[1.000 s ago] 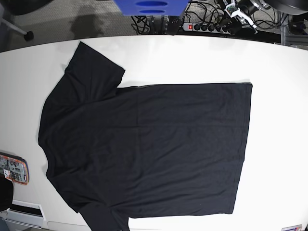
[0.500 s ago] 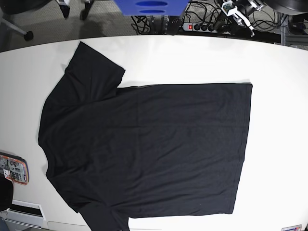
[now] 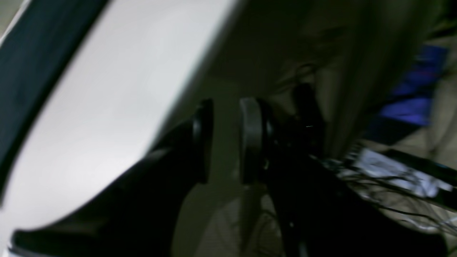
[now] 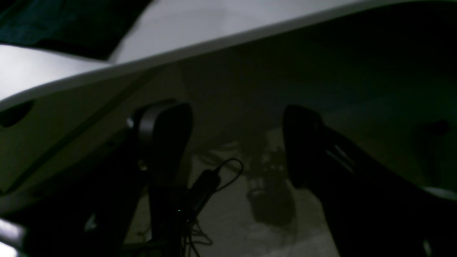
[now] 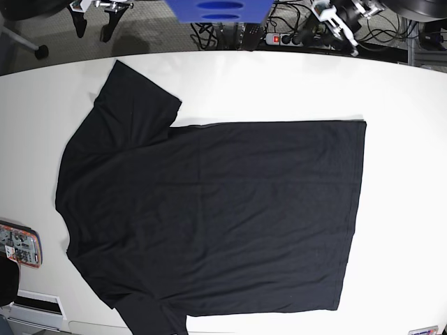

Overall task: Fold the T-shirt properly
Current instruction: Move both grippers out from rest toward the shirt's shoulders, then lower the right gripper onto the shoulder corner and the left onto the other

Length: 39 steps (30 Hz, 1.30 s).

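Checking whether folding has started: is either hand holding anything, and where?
Nothing is held. Left hand and right hand are empty, off the white table; the plain black cloth T-shirt lies flat.

We see a white table (image 5: 230, 84) with a rounded far edge. On it the black T-shirt (image 5: 209, 216) lies spread flat, hem toward the right, one sleeve reaching toward the far left. A small orange-edged object (image 5: 19, 246) rests at the table's left edge, apart from the shirt

One T-shirt (image 5: 209, 209), two grippers
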Each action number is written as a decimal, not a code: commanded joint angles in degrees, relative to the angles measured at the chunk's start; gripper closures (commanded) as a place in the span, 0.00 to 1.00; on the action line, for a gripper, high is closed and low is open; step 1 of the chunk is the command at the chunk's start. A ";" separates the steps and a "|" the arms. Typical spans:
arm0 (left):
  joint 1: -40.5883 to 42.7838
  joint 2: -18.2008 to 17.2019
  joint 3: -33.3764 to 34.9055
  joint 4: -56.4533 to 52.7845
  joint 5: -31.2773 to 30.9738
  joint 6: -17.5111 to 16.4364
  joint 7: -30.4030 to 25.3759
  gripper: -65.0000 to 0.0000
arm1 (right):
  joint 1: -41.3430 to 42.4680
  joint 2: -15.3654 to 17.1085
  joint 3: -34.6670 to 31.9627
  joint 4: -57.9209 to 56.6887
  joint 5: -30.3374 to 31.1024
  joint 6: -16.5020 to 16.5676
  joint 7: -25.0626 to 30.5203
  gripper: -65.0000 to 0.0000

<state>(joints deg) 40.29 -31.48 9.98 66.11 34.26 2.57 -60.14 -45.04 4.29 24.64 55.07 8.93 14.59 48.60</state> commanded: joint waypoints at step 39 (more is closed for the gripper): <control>4.59 -4.52 -13.98 19.48 -25.34 0.46 -1.44 0.81 | -1.69 -3.64 8.72 8.27 0.43 0.14 12.10 0.35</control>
<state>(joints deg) 44.42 -35.35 -3.77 85.10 10.04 2.68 -59.99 -45.91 0.14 32.95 62.52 8.88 14.59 58.02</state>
